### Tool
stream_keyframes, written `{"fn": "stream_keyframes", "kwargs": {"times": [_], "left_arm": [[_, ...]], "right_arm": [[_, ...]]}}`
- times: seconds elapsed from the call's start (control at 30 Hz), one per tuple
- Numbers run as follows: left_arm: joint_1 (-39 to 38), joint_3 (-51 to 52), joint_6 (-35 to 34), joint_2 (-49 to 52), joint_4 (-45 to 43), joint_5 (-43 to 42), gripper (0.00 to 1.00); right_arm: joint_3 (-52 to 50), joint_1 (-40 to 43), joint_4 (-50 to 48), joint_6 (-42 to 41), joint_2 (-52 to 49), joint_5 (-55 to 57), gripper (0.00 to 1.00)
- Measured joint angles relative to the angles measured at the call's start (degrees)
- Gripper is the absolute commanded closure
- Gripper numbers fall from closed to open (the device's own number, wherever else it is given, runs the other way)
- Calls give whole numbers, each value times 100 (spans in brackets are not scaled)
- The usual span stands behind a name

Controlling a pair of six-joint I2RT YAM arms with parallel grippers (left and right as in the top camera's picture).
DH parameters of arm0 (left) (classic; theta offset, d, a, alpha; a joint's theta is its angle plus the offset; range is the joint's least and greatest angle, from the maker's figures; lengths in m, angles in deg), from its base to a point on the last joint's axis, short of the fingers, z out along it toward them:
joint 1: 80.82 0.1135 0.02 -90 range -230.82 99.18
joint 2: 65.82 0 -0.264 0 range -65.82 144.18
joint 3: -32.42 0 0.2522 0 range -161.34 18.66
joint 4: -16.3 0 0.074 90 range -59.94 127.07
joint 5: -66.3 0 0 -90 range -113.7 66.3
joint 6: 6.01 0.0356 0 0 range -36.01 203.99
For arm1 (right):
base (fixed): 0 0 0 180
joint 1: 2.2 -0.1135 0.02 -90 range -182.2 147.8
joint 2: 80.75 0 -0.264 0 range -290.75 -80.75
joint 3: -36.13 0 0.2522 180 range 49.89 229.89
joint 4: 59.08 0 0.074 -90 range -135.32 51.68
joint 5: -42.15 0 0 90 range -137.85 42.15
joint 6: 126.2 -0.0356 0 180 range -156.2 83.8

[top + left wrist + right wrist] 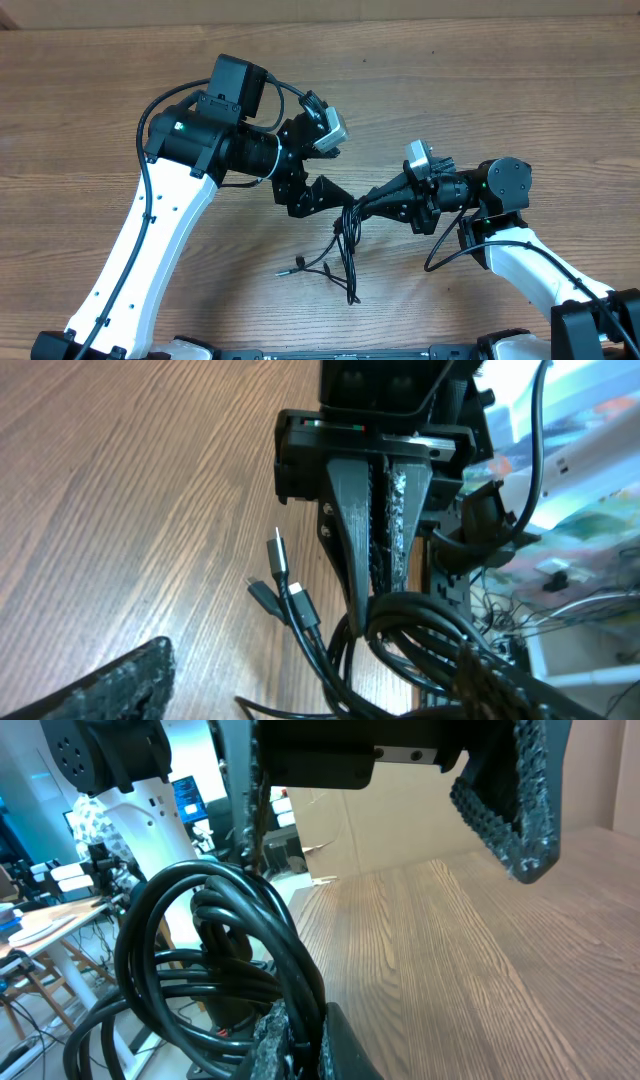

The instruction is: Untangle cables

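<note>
Overhead, the two arms meet near the middle of the wooden table [120, 60]. The right gripper [366, 204] is clamped tight on the cables [347, 240], pinching a looped black bundle at its fingertips. From that pinch, loose strands trail down and away below the gripper in the air above the table. One thin strand runs off to the near side of the left gripper and ends in a small plug.

The left gripper [322, 203] sits just beside the right one, tips nearly facing it, with its jaws spread wide and nothing held between them. From the right wrist view, one of its textured fingers [510, 810] hangs above and to one side of the bundle and the other stands at the opposite side. The coiled loops lie under that gap without being pinched by it.

From the left wrist view, the right gripper's two dark fingers are pressed together straight ahead, with the cables bunched at their tips. Three plug ends [277, 552] stick up just beside them, over the wood grain.
</note>
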State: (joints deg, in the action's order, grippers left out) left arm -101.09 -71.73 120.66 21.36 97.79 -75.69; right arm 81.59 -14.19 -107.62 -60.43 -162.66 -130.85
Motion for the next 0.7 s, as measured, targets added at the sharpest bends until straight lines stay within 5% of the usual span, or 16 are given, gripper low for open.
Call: {"fn": "stream_keyframes", "kwargs": {"times": [0.2, 0.37, 0.57, 0.7], "left_arm": [[0, 0, -66, 0, 20, 13, 26], [0, 0, -992, 0, -28, 24, 34], [-59, 0, -2426, 0, -59, 50, 67], [-258, 0, -2865, 0, -160, 396, 66]], "right_arm": [[0, 0, 396, -28, 0, 245, 96], [-2, 0, 1202, -120, 0, 1220, 96], [0, 0, 1060, -264, 0, 1784, 96], [0, 0, 1045, -299, 0, 1829, 96]]}}
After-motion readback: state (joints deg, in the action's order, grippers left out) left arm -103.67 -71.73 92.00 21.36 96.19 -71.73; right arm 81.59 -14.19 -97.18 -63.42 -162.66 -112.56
